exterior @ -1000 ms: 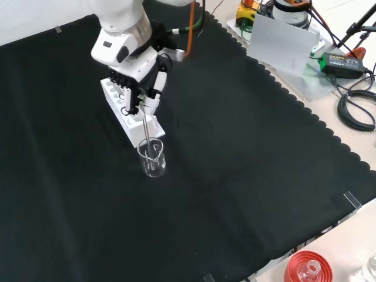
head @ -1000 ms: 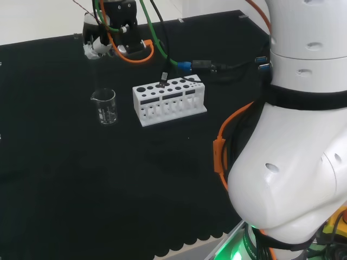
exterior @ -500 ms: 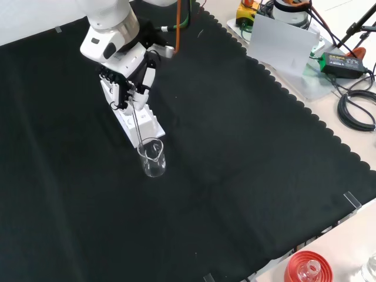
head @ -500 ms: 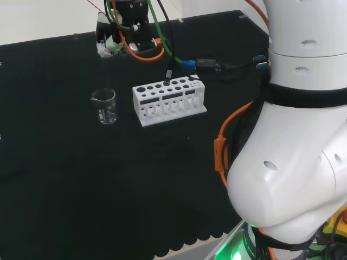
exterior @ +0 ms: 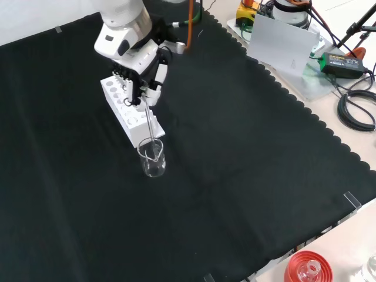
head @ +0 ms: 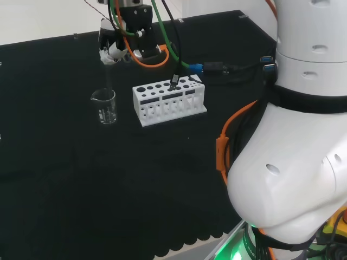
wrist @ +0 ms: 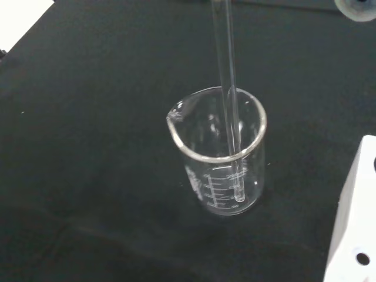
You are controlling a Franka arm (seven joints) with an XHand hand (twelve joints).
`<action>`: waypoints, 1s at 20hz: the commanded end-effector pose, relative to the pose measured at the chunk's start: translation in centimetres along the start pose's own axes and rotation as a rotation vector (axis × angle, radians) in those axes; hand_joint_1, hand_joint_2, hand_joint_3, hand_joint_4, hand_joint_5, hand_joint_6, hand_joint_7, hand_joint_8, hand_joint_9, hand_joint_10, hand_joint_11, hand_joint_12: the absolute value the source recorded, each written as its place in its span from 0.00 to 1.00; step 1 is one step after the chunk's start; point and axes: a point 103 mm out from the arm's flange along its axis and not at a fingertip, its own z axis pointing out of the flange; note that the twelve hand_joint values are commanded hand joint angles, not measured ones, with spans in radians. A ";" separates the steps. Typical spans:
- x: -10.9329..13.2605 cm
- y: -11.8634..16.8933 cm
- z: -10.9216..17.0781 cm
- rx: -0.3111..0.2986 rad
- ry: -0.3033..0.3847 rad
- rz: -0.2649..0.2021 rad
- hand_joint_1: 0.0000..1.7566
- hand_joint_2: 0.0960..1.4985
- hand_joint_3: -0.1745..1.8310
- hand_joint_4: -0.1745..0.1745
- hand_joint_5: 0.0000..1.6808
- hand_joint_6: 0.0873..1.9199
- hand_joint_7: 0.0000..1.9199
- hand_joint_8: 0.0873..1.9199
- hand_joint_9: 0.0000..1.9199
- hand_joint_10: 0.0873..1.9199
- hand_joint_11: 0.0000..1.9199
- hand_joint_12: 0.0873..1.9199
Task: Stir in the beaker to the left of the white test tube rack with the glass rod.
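Observation:
A clear glass beaker (head: pixel 105 106) (exterior: pixel 153 158) (wrist: pixel 220 153) stands upright on the black cloth, just left of the white test tube rack (head: pixel 168 101) (exterior: pixel 130 110) in the head view. Above it hangs the hand (head: pixel 115 44) (exterior: pixel 141 71), its fingers curled round the top of a glass rod (exterior: pixel 150 125) (wrist: pixel 229 88). The rod slants down from the hand into the beaker. In the wrist view its lower end rests low against the beaker's inner wall. The beaker looks empty of liquid.
The rack's corner (wrist: pixel 355 229) lies close beside the beaker. Orange and green cables (head: pixel 157 38) trail from the wrist above the rack. A red ribbed stand (exterior: pixel 308 269) with glassware sits past the cloth's near edge in the front view; boxes and cables (exterior: pixel 346 76) lie at the top right.
The hand has swung about above the beaker with the rod in it, first away along the rack, then back. The rod's tilt changed. Beaker and rack stayed put.

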 end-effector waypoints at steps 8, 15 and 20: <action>4.1 0.9 -0.8 -0.031 0.046 -0.038 0.68 0.73 0.00 0.00 0.68 0.38 0.86 0.16 0.92 0.09 0.83 0.38; 2.8 2.1 -1.1 -0.029 0.035 -0.034 0.68 0.73 0.00 0.00 0.68 0.37 0.86 0.16 0.92 0.09 0.83 0.38; 1.9 2.5 -1.2 -0.020 0.036 -0.031 0.68 0.73 0.00 0.00 0.68 0.37 0.86 0.16 0.92 0.09 0.83 0.38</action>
